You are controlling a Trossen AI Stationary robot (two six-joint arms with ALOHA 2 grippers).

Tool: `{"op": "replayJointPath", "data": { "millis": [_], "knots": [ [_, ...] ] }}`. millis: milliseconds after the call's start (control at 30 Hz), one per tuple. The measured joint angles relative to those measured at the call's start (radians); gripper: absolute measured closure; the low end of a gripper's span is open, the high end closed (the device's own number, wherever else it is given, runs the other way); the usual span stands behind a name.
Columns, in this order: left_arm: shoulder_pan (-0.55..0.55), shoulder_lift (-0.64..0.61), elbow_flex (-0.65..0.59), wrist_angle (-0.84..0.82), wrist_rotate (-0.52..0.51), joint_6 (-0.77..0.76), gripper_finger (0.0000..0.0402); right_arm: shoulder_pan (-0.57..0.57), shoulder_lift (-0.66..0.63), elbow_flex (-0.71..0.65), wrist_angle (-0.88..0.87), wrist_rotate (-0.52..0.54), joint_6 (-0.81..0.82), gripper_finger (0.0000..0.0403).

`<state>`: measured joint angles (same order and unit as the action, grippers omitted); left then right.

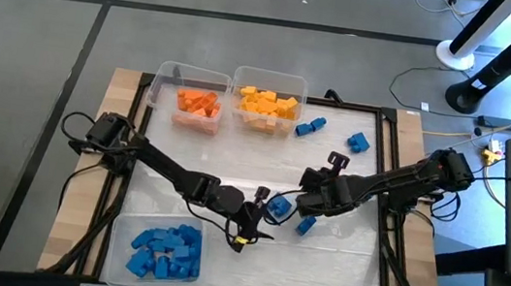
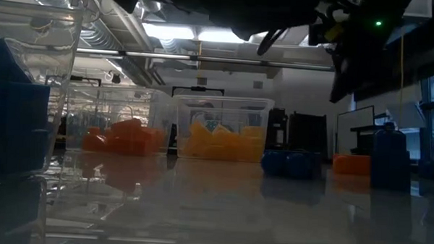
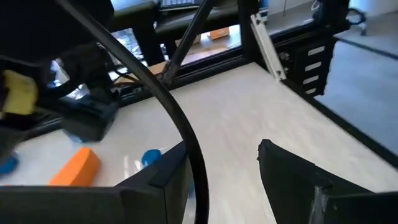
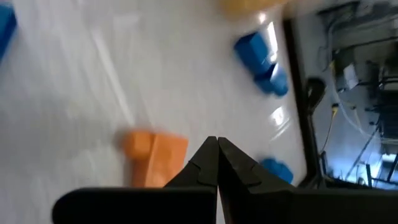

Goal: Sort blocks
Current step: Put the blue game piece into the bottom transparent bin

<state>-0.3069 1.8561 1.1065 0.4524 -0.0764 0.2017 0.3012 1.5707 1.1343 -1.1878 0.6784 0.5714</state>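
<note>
Loose blocks lie on the white table: two blue ones [image 1: 279, 206] [image 1: 306, 225] and an orange one [image 4: 155, 158] near the middle, and two blue ones [image 1: 309, 126] [image 1: 359, 142] farther back. My right gripper [image 4: 217, 142] is shut with nothing in it; it points slanting down over the table beside the orange block, next to the middle blue block in the high view [image 1: 295, 205]. My left gripper [image 3: 222, 146] is open with only bare table between its fingers. In the high view it [image 1: 253, 229] stands just left of the middle blocks.
Clear bins hold orange blocks [image 1: 197, 104] and yellow blocks [image 1: 266, 102] at the far edge, and blue blocks [image 1: 164, 251] at the near left. A black frame [image 1: 390, 179] borders the table. A black cable [image 3: 180, 118] crosses in front of my left gripper.
</note>
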Motion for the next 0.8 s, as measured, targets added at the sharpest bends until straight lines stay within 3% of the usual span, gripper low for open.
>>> {"op": "replayJointPath", "data": {
  "millis": [267, 467, 633, 800],
  "knots": [
    [0.001, -0.037, 0.001, 0.015, -0.109, 0.06, 0.0233, 0.0, 0.002, -0.002, -0.204, -0.078, 0.017, 0.04],
    [0.0, -0.059, 0.002, -0.044, -0.11, -0.033, 0.0233, 0.0, 0.003, -0.002, -0.328, -0.054, 0.087, 0.04],
    [0.018, -0.054, 0.002, -0.223, -0.111, -0.098, 0.0233, 0.0, 0.003, -0.002, -0.332, -0.021, 0.08, 0.04],
    [0.055, -0.013, 0.002, -0.233, -0.111, -0.111, 0.0233, 0.0, 0.003, -0.003, -0.319, -0.017, 0.075, 0.04]
  ]
}}
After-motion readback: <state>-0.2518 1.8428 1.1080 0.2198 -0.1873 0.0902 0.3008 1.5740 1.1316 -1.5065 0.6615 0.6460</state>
